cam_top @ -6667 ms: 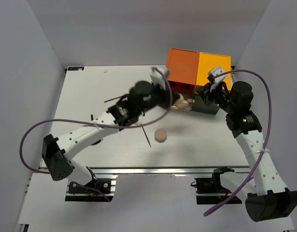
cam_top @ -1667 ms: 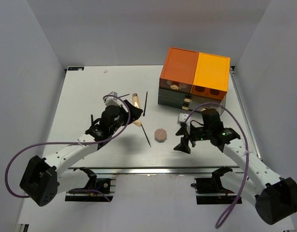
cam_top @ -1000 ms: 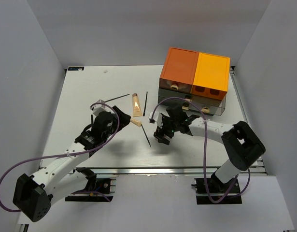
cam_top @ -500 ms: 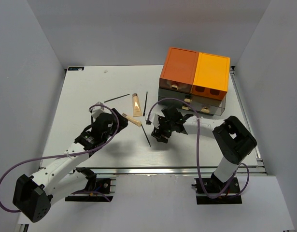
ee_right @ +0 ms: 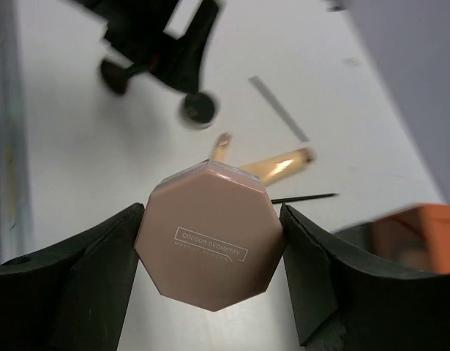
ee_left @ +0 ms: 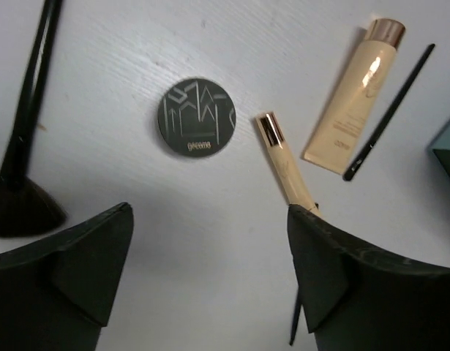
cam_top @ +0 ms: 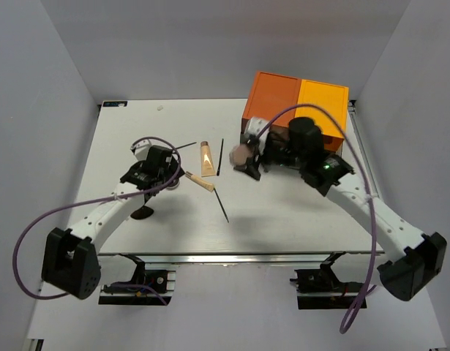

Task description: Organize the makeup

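**Pink piece lifted toward the drawers; the rest is on the table**

The right gripper (cam_top: 246, 159) is clamped on a pinkish-tan octagonal piece (ee_right: 210, 252) with small white lettering, holding it in the air just in front of the large orange-and-dark drawer box (cam_top: 298, 110). The step looks like stowing it. No open drawer shows, so the next move probably calls for a free compartment.

The left gripper (ee_left: 210, 212) hangs with jaws spread wide and empty over a round black compact (ee_left: 196, 117). A tan stick with a gold cap (ee_left: 285, 162) lies beside the compact, with a beige tube (ee_left: 353, 102) and a thin black pencil (ee_left: 389, 113) further on. A black brush (ee_left: 23, 131) lies to the other side.

Half a second earlier the right gripper was low at the table's middle. Since then it has risen and swung toward the box.
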